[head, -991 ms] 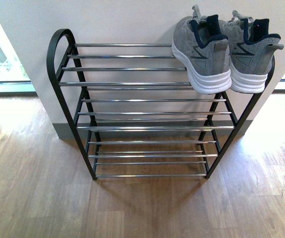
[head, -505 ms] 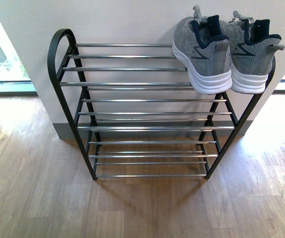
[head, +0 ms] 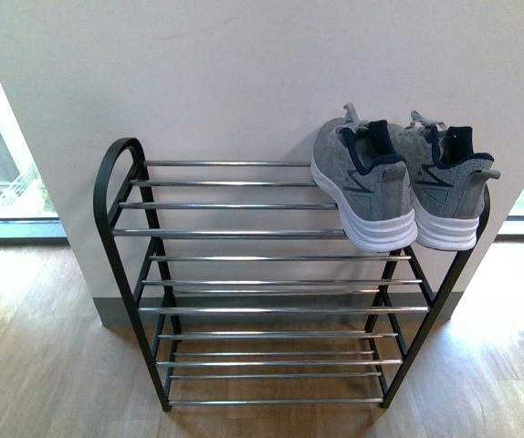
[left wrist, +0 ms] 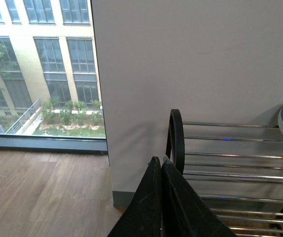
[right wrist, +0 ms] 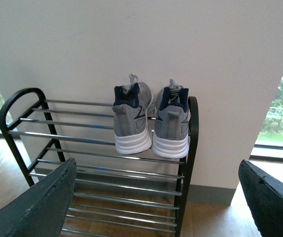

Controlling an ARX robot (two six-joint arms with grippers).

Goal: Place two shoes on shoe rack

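Starting closest in, the left gripper has its two black fingers pressed flat together with nothing between them. The right gripper has its fingers spread wide apart, one at each side of its wrist view, and it holds nothing.

Beyond both arms lies a wooden floor. On it stands the shoe rack, a black frame with rounded top corners and four shelves of thin silver bars, set against a white wall.

The two shoes sit on the top shelf, at the rack's right end as the front view shows it. They are side by side and very close together. Both are grey, with thick white soles and dark collars. Their heels face the robot and reach past the front bar, and their toes point to the wall. The inner shoe lies toward the rack's middle. The end shoe is just beside the frame's right loop.

Farther off, a window beside the wall shows a building and greenery outside.
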